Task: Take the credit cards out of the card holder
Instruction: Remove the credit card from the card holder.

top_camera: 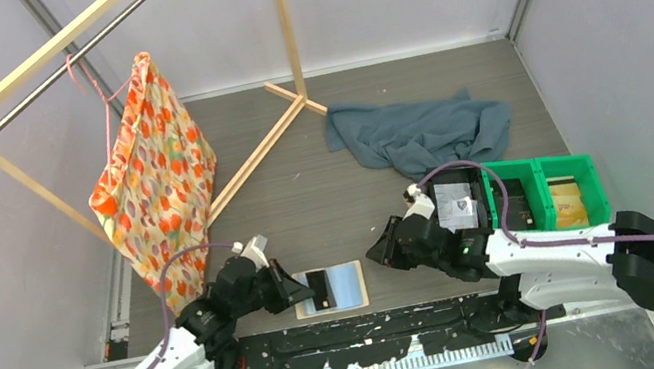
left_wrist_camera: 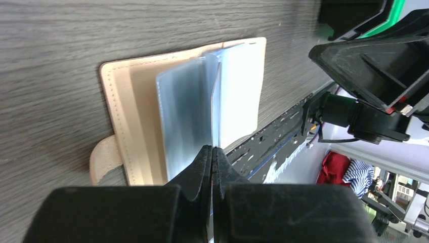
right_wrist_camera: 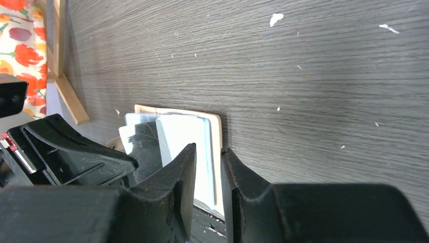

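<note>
The tan card holder (top_camera: 357,286) lies open on the table between my two grippers. A dark grey credit card (top_camera: 320,289) shows in its left half. My left gripper (top_camera: 292,287) is at the holder's left edge. In the left wrist view the left gripper (left_wrist_camera: 212,149) is shut on a pale blue-grey inner pocket leaf (left_wrist_camera: 184,111), which stands up from the tan cover (left_wrist_camera: 119,101). My right gripper (top_camera: 378,255) hovers just right of the holder, slightly open and empty. In the right wrist view the right gripper (right_wrist_camera: 208,149) faces the holder (right_wrist_camera: 216,136) and the dark card (right_wrist_camera: 145,146).
A green bin (top_camera: 588,167) stands at the right behind the right arm, with a black compartment (top_camera: 475,181) beside it. A blue-grey cloth (top_camera: 420,132) lies at the back. A wooden rack (top_camera: 247,158) with a floral bag (top_camera: 156,189) stands at the left.
</note>
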Motion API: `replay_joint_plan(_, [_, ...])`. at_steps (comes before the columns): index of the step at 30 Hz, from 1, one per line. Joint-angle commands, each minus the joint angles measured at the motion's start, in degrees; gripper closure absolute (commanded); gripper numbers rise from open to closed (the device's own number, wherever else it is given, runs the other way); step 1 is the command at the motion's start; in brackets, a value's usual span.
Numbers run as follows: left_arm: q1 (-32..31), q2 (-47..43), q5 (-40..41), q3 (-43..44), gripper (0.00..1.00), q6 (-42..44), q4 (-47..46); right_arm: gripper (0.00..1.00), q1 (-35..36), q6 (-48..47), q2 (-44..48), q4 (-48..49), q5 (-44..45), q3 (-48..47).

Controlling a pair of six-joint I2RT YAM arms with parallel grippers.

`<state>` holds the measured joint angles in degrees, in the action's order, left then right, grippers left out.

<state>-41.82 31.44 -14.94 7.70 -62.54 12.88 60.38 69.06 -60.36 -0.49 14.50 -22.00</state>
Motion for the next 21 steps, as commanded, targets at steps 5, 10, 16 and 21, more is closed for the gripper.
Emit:
replay_joint_plan(5, [0.6, 0.1, 2.3, 3.3, 1.00, 3.2, 8.4, 0.70, 0.3, -1.3, -2.4, 2.6, -0.6, -2.0])
replay_joint_plan(10, [1.0, -0.3, 3.9, 5.7, 0.99, 4.8, 12.4, 0.70, 0.3, -1.0, -5.4, 5.4, -2.0, -2.1])
replay_joint_plan(16, [1.1, -1.1, 2.5, 5.9, 1.00, 4.4, 10.9, 0.70, 0.7, -2.1, -9.6, 8.5, -4.4, -4.9])
replay_joint_plan(21, [1.1, 0.1, 2.4, 5.5, 0.99, 4.2, 9.7, 0.70, 2.7, -2.9, -15.2, 12.3, -7.0, -8.2])
